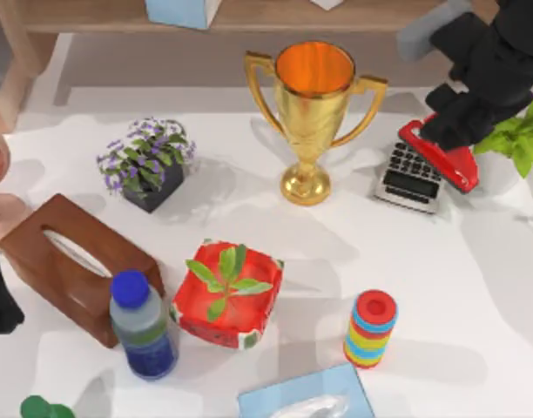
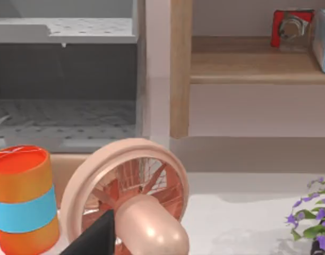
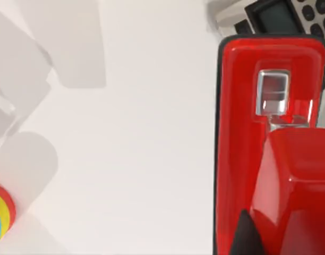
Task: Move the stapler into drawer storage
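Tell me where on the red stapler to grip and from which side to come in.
Judging by its shape, grip the stapler across its narrow width on the long flat sides, near the middle of the body, descending from above. It is held up beside the calculator, so sideways approach looks crowded. The right gripper has hold of it; the left arm sits at the table's left edge.

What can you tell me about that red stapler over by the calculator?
The stapler is glossy red, like plastic, with a thin black base edge. The right wrist view shows a small silvery metal piece set in its top near one end. It is held up over the table's back right, slanted, its long side against or partly over the grey calculator, with a leafy green plant beside it. The right gripper has hold of it near its back end.
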### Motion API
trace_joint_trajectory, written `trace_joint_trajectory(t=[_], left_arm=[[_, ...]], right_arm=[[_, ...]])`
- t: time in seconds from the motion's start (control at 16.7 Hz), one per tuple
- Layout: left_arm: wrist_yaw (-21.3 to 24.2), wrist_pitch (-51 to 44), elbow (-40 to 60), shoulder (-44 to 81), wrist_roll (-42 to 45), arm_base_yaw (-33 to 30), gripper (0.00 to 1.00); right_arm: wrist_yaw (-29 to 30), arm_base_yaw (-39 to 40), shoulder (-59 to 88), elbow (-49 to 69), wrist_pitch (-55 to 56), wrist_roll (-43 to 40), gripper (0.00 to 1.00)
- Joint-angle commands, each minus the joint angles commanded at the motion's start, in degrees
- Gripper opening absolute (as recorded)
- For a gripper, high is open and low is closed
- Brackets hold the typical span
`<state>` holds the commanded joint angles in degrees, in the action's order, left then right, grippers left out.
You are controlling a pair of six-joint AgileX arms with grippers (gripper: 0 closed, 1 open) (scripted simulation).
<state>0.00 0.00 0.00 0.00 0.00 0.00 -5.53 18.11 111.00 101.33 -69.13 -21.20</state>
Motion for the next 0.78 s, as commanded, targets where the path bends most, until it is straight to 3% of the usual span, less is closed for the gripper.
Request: trace_joint_trajectory(t=[0.78], left_arm=[[0.00, 0.00, 0.00, 0.00, 0.00, 0.00, 1.00]], right_arm=[[-3.14, -23.84, 9.54, 27.02, -11.32, -6.09, 0.00]])
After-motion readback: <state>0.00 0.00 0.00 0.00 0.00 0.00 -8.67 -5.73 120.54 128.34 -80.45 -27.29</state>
